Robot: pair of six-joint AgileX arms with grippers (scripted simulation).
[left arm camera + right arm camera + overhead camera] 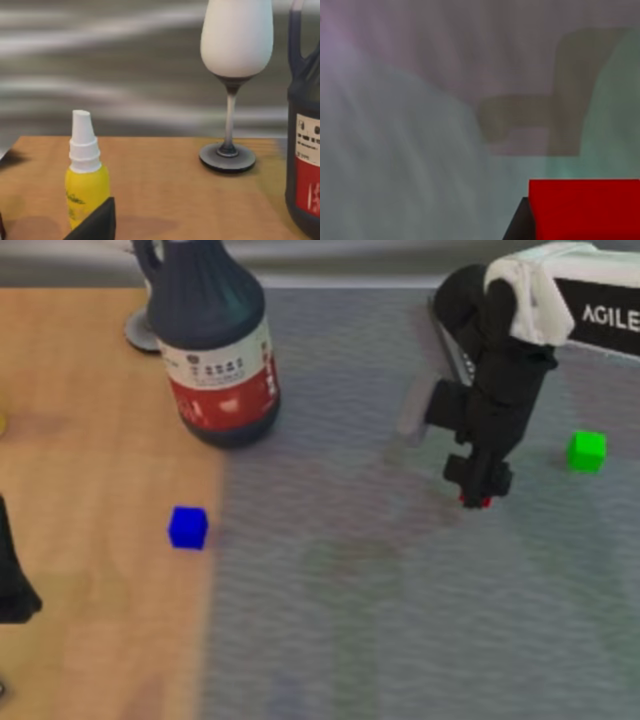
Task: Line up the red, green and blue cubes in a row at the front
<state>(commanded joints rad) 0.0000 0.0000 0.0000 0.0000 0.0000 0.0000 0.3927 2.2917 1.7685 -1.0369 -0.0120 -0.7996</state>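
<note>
Small bright red solid cube (476, 501), judged light, rigid and best held on opposite flat faces, pinched in the right end effector (477, 498) above the bench (380, 620), between the blue cube (188, 527) and green cube (587, 451).

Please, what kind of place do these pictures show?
Probably a rendered tabletop test scene, kitchen-like: a dark sauce bottle, a wine glass and a yellow dropper bottle share the table.
</note>
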